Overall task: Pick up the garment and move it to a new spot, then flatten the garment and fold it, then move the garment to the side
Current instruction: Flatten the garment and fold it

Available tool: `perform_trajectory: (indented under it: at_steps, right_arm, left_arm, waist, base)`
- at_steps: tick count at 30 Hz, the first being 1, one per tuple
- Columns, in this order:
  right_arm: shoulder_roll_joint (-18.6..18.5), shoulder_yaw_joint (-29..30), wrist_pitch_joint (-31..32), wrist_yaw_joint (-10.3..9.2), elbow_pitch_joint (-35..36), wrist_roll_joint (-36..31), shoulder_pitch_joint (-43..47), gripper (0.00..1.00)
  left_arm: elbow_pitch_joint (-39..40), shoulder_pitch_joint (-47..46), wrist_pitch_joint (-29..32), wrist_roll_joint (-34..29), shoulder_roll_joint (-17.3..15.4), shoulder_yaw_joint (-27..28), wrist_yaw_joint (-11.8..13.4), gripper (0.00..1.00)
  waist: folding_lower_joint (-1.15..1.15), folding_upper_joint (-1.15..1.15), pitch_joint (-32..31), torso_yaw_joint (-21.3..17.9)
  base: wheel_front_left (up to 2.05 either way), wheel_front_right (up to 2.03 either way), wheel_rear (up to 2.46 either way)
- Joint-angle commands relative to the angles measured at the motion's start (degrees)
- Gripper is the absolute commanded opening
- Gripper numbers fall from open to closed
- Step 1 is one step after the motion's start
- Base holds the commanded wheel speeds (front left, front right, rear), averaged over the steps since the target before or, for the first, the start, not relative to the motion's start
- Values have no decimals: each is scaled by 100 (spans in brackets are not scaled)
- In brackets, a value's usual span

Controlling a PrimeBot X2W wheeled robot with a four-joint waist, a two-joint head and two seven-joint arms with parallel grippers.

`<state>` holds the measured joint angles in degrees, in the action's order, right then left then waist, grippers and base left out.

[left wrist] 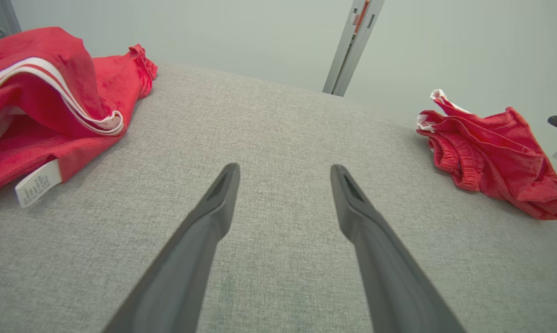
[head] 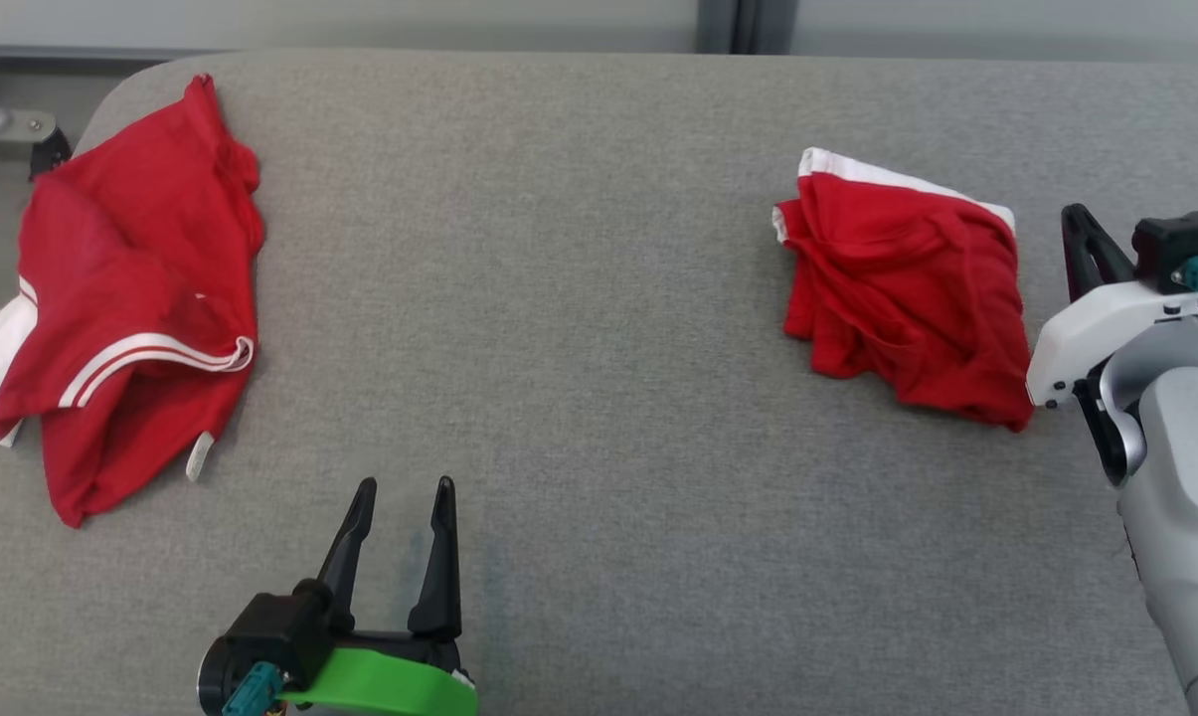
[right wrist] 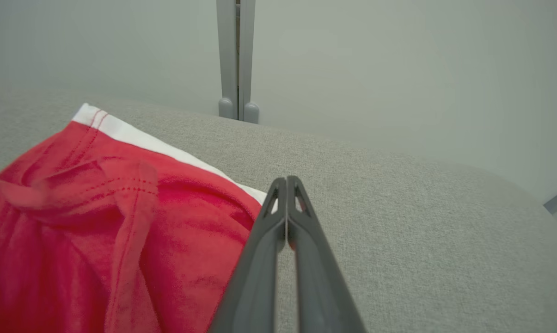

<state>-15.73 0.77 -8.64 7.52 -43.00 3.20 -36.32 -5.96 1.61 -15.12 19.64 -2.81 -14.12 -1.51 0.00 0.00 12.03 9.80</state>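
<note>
Evenly grey fabric surface (head: 599, 298) bears garment (head: 907, 298) before pale wall (right wrist: 398, 69).

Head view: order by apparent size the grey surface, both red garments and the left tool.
Largest to smallest:
grey fabric surface
white-striped red garment, left
white-banded red garment, right
dark two-fingered left tool, enlarged by nearness to the camera

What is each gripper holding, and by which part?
Nothing is held. The left gripper is open above the grey cushion; the right gripper is shut empty beside the right-hand red garment.
</note>
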Motion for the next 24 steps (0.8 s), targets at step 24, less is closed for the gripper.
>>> perform_trajectory:
  at_steps: [24]
  right_arm:
    - [-270, -3009, -530, -7, -49, 1840, 234, 0]
  left_arm:
    - [-5, 10, -2, 29, -17, 23, 178, 100]
  waist:
    - [0, 0, 122, 84]
  base:
    - [0, 0, 0]
